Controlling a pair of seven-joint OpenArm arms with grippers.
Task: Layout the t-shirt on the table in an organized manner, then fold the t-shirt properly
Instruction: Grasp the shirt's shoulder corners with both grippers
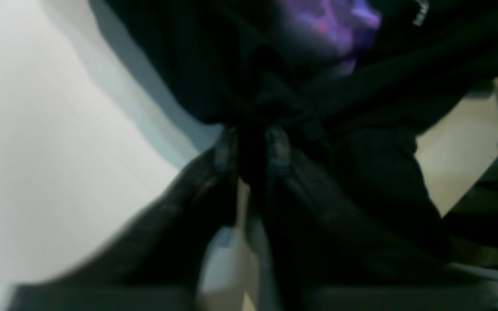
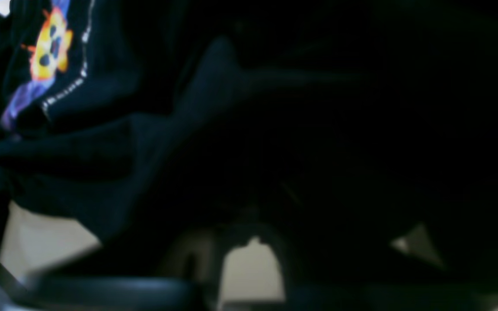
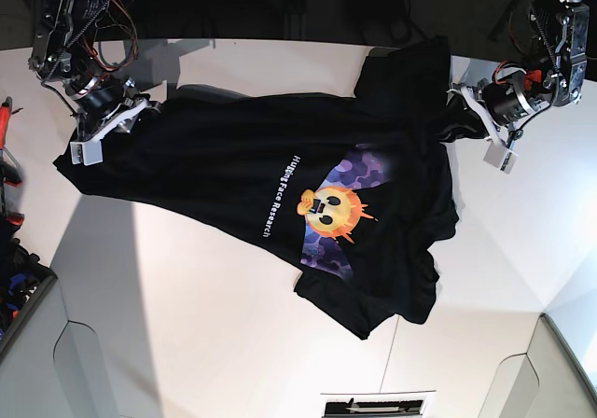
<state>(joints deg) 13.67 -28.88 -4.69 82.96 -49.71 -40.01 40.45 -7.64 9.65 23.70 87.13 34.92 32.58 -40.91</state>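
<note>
The black t-shirt [image 3: 233, 171] hangs stretched across the white table [image 3: 215, 297], with its sun-face graphic and white lettering facing up. Its lower part is bunched at the right. In the base view my left gripper [image 3: 459, 118] is on the right, shut on a pinch of the shirt's edge. The left wrist view shows both fingers of the left gripper [image 1: 252, 149] clamped on black cloth [image 1: 383, 86]. My right gripper [image 3: 131, 112] is on the left of the base view, shut on the shirt's other end. In the right wrist view dark fabric [image 2: 115, 86] covers most of its fingers.
Red-handled tools [image 3: 7, 157] lie at the table's left edge, above a dark bin [image 3: 19, 287]. A flat dark device [image 3: 373, 406] sits at the near edge. The table has cut-out corners at the lower left [image 3: 79, 353] and lower right [image 3: 560, 362].
</note>
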